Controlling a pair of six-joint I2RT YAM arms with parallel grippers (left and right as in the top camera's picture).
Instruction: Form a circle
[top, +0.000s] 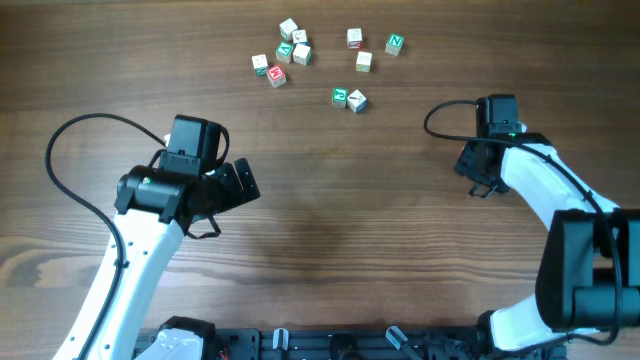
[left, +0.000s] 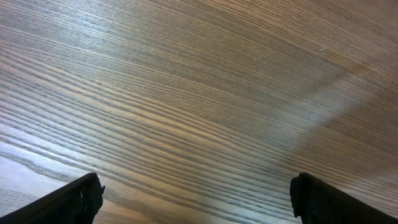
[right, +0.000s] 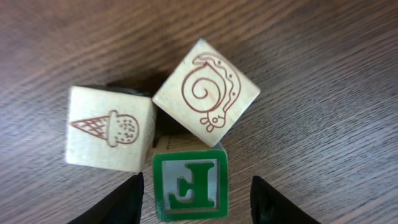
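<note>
Left gripper (top: 238, 183), down-left of loose scatter (top: 320, 60): spread to its widest, empty, angled over bare table (left: 199, 93). Down-right of scatter, beneath right gripper (right: 198, 193): tight group of three, ice-cream cube (right: 109, 134), snail cube (right: 205, 93) and green E cube (right: 189, 186), packed close. Likely light, stiff, smooth-faced, quick to skid; take by flat opposite sides. Right jaws half apart, straddling E cube, seemingly clear of both sides; wrist tilted a little off straight down.

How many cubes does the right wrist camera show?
3: ice-cream cube at left, snail cube upper right, green-letter cube at the bottom between the right claw fingers. Others could be hidden out of frame.
</note>
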